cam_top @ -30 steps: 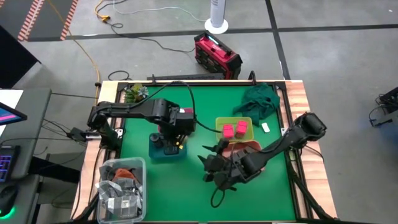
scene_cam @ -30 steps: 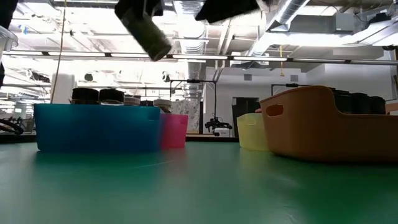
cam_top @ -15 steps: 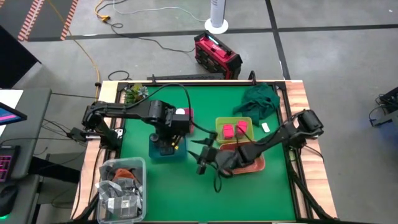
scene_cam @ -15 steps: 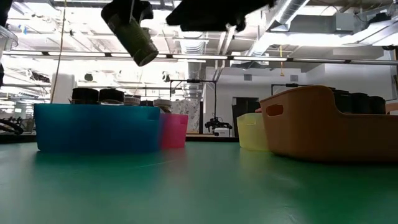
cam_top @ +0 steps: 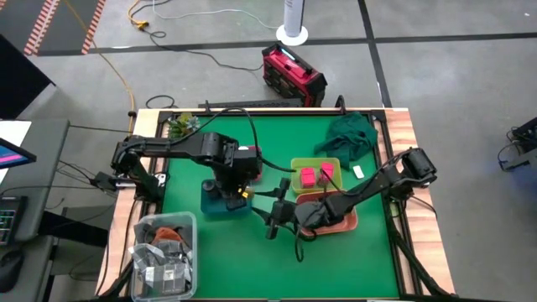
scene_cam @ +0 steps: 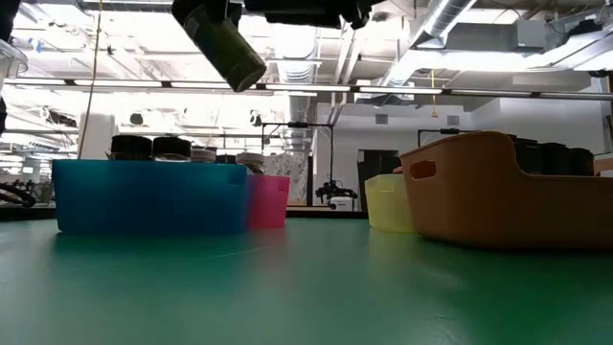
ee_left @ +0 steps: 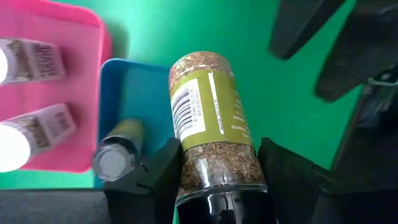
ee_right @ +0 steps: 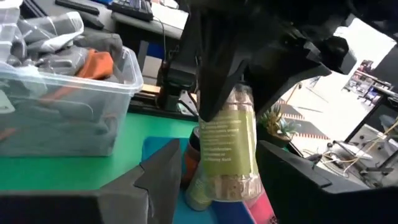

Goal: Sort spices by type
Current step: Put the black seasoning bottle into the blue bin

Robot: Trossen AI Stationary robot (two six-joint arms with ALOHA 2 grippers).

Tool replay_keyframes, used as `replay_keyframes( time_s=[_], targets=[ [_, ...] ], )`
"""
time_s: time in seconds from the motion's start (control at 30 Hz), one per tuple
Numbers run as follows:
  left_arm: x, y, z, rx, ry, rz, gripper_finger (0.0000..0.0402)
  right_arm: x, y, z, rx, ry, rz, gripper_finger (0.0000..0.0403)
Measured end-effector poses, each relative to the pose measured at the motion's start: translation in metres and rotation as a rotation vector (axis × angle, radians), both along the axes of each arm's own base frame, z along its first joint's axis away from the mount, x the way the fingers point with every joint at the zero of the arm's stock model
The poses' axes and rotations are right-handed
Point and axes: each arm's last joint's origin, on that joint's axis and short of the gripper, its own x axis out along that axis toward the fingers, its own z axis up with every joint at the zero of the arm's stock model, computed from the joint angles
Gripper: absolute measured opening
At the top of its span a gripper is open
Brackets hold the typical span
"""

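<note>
A clear glass jar of green-brown dried herbs with an olive label (ee_left: 214,121) hangs tilted, clamped by its dark cap end in the left pincer (ee_left: 217,186), above the blue rectangular tray (ee_left: 127,93) on the green tabletop (cam_top: 277,143). The right pincer (cam_top: 273,220), spread wide and empty, faces it from just beside.

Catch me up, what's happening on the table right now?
The left gripper holds a green-labelled herb jar in its fingers above the blue tray, which already holds a similar jar. The right gripper hangs open just beside it, fingers spread toward the jar. Two white-capped jars lie in the pink tray, two pink boxes sit in the green tray, and the salmon tray sits under the right arm.
</note>
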Motion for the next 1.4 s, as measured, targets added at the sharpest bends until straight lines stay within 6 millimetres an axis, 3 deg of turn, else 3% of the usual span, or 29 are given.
replay_keyframes(
  time_s=[0.17, 0.43, 0.57, 0.7, 0.97, 1.4],
  targets=[
    [0.002, -0.001, 0.001, -0.057, -0.01, 0.037, 0.019, -0.001, 0.003, 0.0, -0.054, 0.022, 0.014, 0.0265],
    [0.01, -0.002, 0.003, -0.096, -0.087, 0.099, 0.019, 0.006, 0.009, 0.018, -0.025, 0.044, 0.008, 0.034],
    [0.012, -0.002, 0.004, -0.108, -0.105, 0.112, 0.019, 0.007, 0.007, 0.02, -0.034, 0.065, -0.06, 0.0351],
    [0.013, -0.003, 0.004, -0.115, -0.11, 0.127, 0.019, 0.009, 0.008, 0.014, -0.041, 0.077, -0.08, 0.0343],
    [0.014, -0.003, 0.004, -0.121, -0.121, 0.128, 0.019, 0.03, 0.008, -0.017, -0.172, 0.103, -0.121, 0.0314],
    [0.012, -0.004, 0.004, -0.119, -0.104, 0.112, 0.019, 0.034, 0.015, -0.012, -0.196, 0.096, -0.143, 0.0223]
  ],
)
